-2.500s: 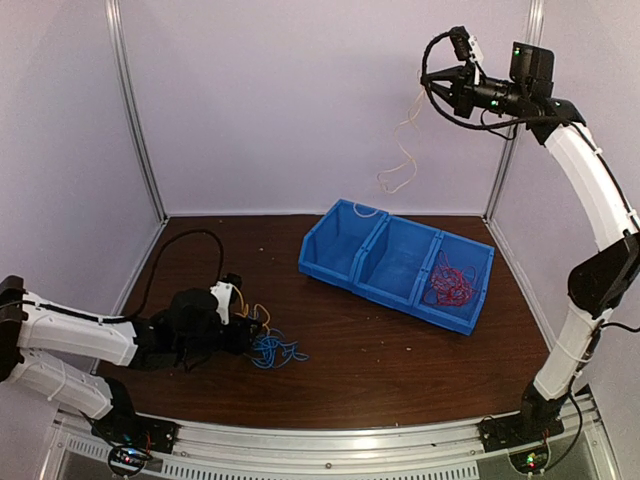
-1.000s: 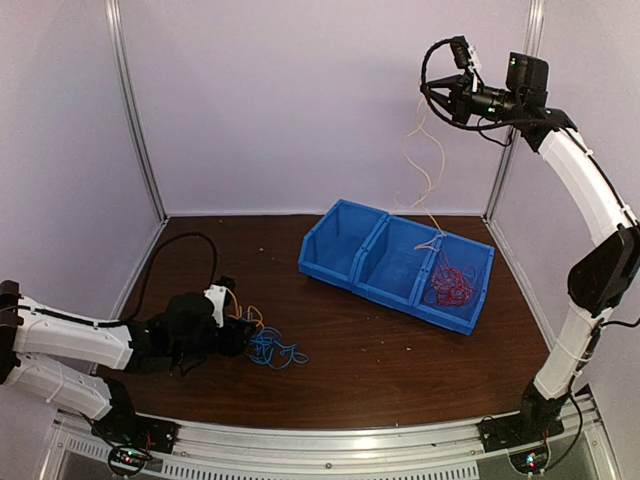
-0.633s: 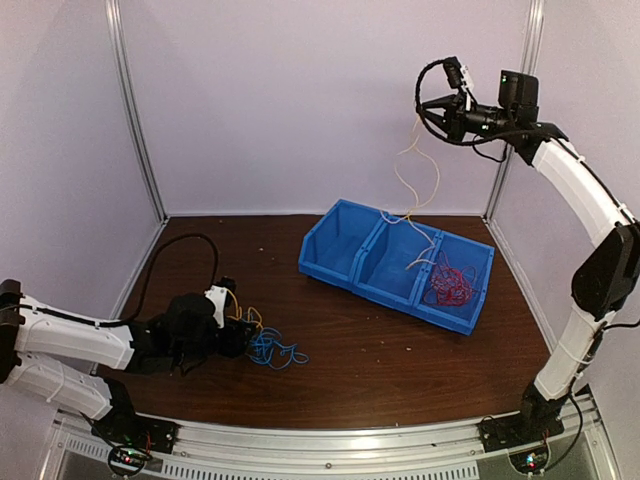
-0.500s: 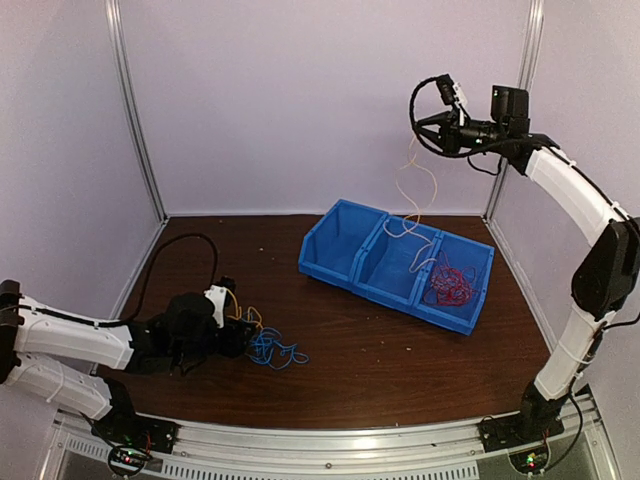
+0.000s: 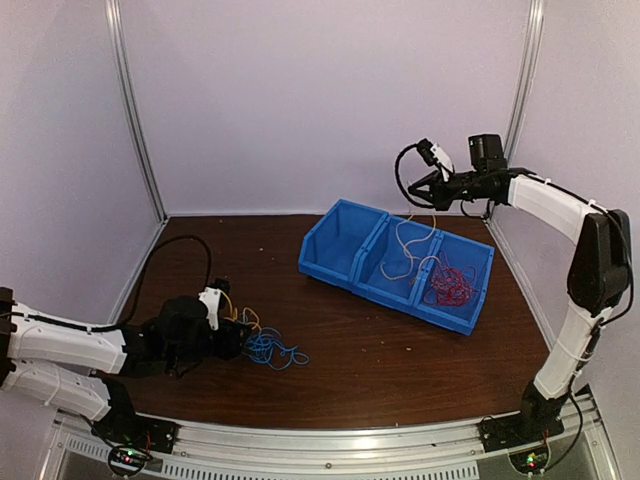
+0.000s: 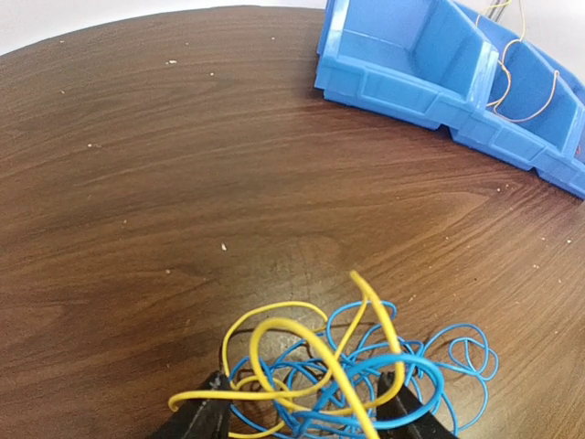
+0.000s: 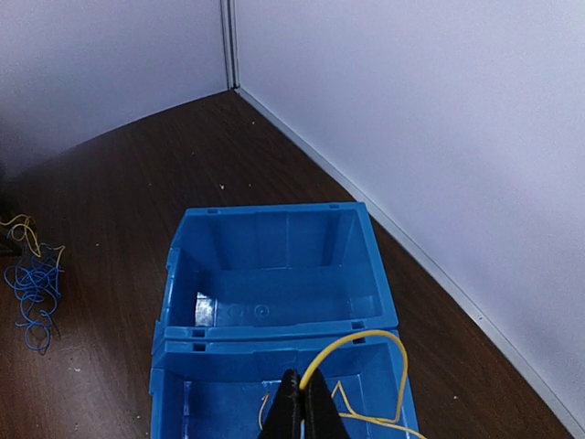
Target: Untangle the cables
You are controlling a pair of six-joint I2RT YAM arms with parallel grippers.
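Note:
A tangle of blue and yellow cables (image 6: 366, 366) lies on the brown table at the front left; it shows in the top view as the same cable tangle (image 5: 270, 349). My left gripper (image 6: 306, 413) is open, with a finger (image 6: 196, 422) on each side of the tangle and wires between them. My right gripper (image 7: 303, 382) is shut on a yellow cable (image 7: 388, 340). In the top view the right gripper (image 5: 413, 190) hovers just above the bins, and the yellow cable (image 5: 402, 248) hangs into the middle compartment. A bunch of red cables (image 5: 449, 285) fills the right compartment.
A blue bin (image 5: 338, 262) with three compartments sits diagonally at the back right of the table; its left compartment (image 7: 274, 265) holds nothing. Metal frame posts and pale walls close the back and sides. A thick black arm cable (image 5: 185, 250) loops over the left of the table.
The right arm has come down from high up to just above the bins, lowering the yellow cable into the middle compartment. The left arm has hardly moved.

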